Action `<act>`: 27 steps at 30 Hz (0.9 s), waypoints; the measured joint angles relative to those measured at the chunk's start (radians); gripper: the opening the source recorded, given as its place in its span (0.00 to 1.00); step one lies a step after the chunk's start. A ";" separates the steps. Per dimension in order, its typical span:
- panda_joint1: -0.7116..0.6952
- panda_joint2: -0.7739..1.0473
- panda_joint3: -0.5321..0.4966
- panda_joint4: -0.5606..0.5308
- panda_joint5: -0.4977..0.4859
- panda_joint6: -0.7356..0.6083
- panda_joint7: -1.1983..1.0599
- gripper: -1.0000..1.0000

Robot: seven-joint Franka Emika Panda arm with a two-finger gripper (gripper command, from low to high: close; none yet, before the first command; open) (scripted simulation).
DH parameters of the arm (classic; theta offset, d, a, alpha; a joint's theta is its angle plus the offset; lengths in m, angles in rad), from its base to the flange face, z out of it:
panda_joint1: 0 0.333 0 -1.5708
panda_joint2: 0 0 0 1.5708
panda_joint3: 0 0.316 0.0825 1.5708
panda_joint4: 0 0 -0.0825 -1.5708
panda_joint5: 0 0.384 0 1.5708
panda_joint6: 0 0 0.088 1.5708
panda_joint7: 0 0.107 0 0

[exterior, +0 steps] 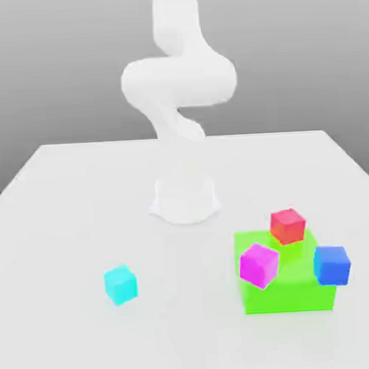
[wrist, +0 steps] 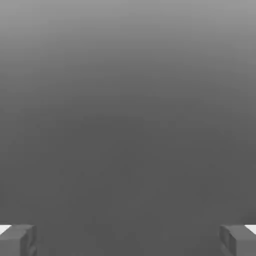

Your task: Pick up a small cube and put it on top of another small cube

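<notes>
White tabletop (exterior: 83,223), cyan cube (exterior: 121,284) apart from red cube (exterior: 288,226), fingers (wrist: 22,240) wide apart, empty

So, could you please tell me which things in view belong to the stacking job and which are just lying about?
For the job:
- cyan cube
- red cube

Just lying about:
- magenta cube
- blue cube
- green block
</notes>
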 joint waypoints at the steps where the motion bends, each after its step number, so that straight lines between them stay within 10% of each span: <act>1: -0.019 0.033 0.000 -0.030 -0.002 0.027 0.026 0.50; 18: -0.315 0.659 -0.046 -0.552 -0.010 0.525 0.474 0.50; 25: -0.362 0.938 -0.010 -0.537 0.031 0.749 0.471 0.50; 26: -0.368 0.972 -0.004 -0.531 0.031 0.777 0.470 0.00; 27: -0.368 0.972 -0.004 -0.531 0.031 0.777 0.470 0.00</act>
